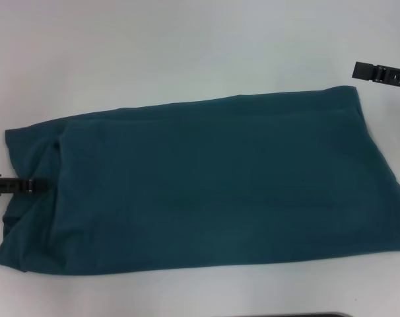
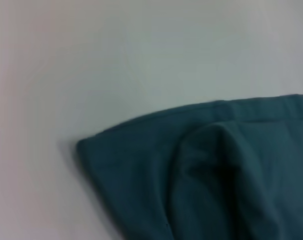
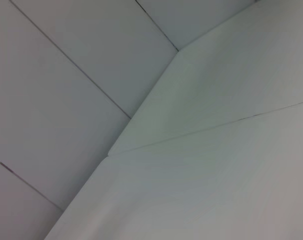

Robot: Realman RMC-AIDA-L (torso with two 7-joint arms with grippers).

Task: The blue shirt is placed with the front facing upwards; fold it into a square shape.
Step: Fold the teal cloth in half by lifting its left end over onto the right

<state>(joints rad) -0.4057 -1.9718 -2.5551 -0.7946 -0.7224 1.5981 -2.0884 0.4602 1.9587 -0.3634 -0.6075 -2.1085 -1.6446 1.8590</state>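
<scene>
The blue shirt (image 1: 206, 185) lies on the white table as a long folded band running left to right, plain teal side up, with bunched layers at its left end. My left gripper (image 1: 36, 186) reaches in from the left edge and sits over that bunched end. The left wrist view shows a rounded folded corner of the shirt (image 2: 201, 175) with a raised crease. My right gripper (image 1: 360, 69) hovers over bare table just beyond the shirt's far right corner, apart from the cloth.
White table (image 1: 154, 53) surrounds the shirt, with bare surface behind it and a narrower strip in front. A dark edge (image 1: 286, 315) shows at the near side. The right wrist view shows plain white panels with thin seams.
</scene>
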